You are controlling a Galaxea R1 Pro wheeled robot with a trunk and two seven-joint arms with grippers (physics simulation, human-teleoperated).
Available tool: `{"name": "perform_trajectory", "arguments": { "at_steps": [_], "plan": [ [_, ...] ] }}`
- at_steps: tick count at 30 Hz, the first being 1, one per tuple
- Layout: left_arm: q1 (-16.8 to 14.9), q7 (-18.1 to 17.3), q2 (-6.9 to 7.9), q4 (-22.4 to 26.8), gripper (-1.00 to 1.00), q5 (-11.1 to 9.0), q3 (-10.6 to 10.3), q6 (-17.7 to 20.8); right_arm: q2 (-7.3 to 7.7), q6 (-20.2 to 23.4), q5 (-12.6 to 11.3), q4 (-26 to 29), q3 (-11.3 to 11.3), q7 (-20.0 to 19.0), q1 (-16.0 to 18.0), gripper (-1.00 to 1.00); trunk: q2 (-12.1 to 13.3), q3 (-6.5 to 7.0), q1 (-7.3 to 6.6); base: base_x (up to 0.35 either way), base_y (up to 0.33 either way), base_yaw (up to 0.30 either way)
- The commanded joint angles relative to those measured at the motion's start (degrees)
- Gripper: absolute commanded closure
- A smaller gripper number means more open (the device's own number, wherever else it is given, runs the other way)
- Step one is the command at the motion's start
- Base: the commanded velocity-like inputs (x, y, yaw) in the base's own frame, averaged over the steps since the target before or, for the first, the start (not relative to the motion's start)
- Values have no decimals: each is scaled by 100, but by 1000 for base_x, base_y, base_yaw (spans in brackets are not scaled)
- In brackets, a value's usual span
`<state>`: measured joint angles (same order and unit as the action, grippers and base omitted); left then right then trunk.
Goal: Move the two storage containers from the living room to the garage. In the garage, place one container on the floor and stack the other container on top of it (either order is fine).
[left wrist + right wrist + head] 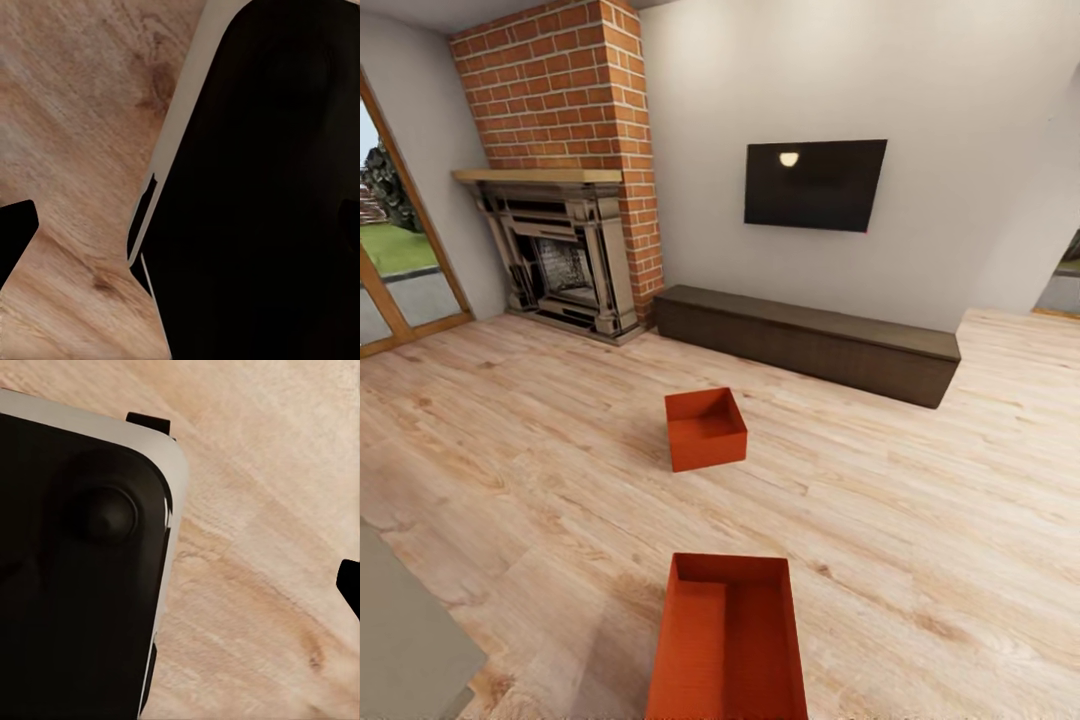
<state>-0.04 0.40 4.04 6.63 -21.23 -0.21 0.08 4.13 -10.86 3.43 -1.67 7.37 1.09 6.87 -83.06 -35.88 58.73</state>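
In the left wrist view we see one dark fingertip (16, 234) of our left hand at the edge of the picture, above the light wood plank floor (75, 97). A large black body with a pale grey rim (255, 195), a part of our own machine, covers the other side, so we cannot tell if this hand is spread or pressed together. In the right wrist view it is similar: a small dark fingertip (350, 583) of our right hand at the edge, a black rounded part with a grey border (82, 562), wood planks (255, 510) below, and the state of the hand is not clear.

From the head view, the near storage container (728, 640) lies on the plank floor (920, 520) just in front of us, open side up. The far storage container (705, 428) stands well apart from it, deeper in the living room, also on the planks. Behind it the long dark low bench (810, 340) runs along the white wall, under the black TV (815, 184). The red brick fireplace (565, 200) stands to the left of the bench, and a glass door with wooden frame (400, 250) is at the far left.
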Motion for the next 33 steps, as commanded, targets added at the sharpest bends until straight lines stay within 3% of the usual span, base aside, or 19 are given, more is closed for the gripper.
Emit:
{"name": "perform_trajectory", "arguments": {
  "at_steps": [1, 33],
  "plan": [
    [1, 4, 0, 5, -100, -30, -5, 1, 0, -30, 35, -18, 22, 11, 7, -100, -2, -14, 0, 0, 0, -33],
    [-1, 4, 0, 5, -100, -30, -6, 1, -4, -23, 22, -18, 19, 19, 7, -100, -2, -287, 0, 0, 0, -116]
  ]
}}
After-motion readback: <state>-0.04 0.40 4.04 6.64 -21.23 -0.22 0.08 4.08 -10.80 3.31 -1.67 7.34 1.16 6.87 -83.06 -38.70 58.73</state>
